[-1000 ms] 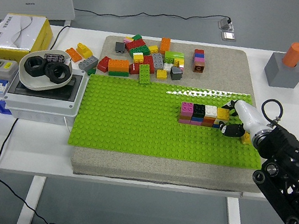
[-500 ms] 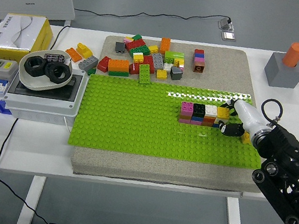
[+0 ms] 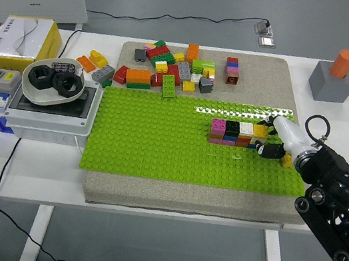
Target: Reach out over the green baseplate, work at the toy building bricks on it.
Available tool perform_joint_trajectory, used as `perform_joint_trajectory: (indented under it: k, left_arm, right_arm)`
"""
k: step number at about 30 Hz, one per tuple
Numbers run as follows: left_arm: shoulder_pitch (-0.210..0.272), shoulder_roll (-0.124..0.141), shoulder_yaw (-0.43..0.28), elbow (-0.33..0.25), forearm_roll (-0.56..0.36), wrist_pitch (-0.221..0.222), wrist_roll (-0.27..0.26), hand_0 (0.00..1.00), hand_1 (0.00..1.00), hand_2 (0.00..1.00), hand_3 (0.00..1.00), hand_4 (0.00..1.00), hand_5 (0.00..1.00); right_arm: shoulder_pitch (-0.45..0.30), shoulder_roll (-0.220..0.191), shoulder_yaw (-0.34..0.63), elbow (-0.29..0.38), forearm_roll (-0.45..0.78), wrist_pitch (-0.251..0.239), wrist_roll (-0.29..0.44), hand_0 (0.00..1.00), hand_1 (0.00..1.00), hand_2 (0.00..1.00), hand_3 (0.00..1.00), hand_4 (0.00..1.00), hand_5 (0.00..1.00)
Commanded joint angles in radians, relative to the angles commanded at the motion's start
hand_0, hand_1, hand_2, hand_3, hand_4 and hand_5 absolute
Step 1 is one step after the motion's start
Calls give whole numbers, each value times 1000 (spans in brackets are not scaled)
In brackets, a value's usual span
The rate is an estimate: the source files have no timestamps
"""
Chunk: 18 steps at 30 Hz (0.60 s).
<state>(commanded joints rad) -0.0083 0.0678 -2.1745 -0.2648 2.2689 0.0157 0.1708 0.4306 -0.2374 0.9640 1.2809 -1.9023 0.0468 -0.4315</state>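
Observation:
The green baseplate (image 3: pixel 159 141) lies on a beige mat in the middle of the table. On its right part stands a short three-layer row of bricks (image 3: pixel 233 133), with pink, black, white and yellow on top. My right hand (image 3: pixel 271 139) comes in from the lower right and sits at the row's right end, against the yellow brick (image 3: pixel 260 131). A small yellow piece (image 3: pixel 287 161) shows just under the wrist. The hand's own bulk hides how it meets the brick. The left arm is out of sight.
A pile of loose bricks (image 3: pixel 172 69) lies on the mat behind the baseplate. At the left stand a grey box with a bowl of black rings (image 3: pixel 52 82) and a yellow carton (image 3: pixel 24 43). A grey block with an orange cylinder (image 3: pixel 334 77) stands at the back right.

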Motion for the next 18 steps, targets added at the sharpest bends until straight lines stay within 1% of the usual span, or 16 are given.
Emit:
perform_joint_trajectory:
  k: [5, 6, 11, 12, 13, 15, 17, 18]
  left_arm:
    - [-1, 0, -1, 0, 0, -1, 0, 788, 729, 641, 459, 656, 398]
    - [-1, 0, -1, 0, 0, -1, 0, 788, 729, 641, 460, 655, 397]
    - [0, -1, -4, 0, 0, -2, 0, 788, 729, 641, 460, 655, 397]
    - [0, -1, -5, 1, 0, -2, 1, 788, 729, 641, 459, 657, 400]
    - [0, -1, -5, 1, 0, -2, 1, 788, 729, 641, 459, 657, 400]
    - [1, -2, -7, 1, 0, -2, 1, 788, 729, 641, 459, 657, 400]
    - [2, -2, -9, 2, 0, -2, 1, 788, 729, 641, 459, 657, 400]
    - [2, -2, -10, 2, 0, -2, 1, 788, 729, 641, 459, 658, 399]
  right_arm:
    - [1, -1, 7, 2, 3, 24, -5, 744, 755, 801, 781, 671, 69]
    - [1, -2, 8, 3, 4, 28, -5, 762, 773, 837, 910, 843, 103]
    - [2, -6, 11, 11, 8, 38, 4, 762, 773, 837, 910, 843, 103]
    - [2, -7, 12, 11, 8, 38, 7, 774, 786, 855, 981, 884, 142]
    - [3, -8, 14, 12, 8, 36, 11, 774, 786, 855, 981, 884, 142]
    - [5, -12, 17, 16, 5, 27, 22, 774, 786, 855, 981, 884, 142]
    - [7, -17, 17, 23, 2, 7, 26, 774, 786, 855, 981, 884, 142]
    - [6, -22, 16, 32, -4, -10, 25, 783, 812, 877, 998, 973, 287]
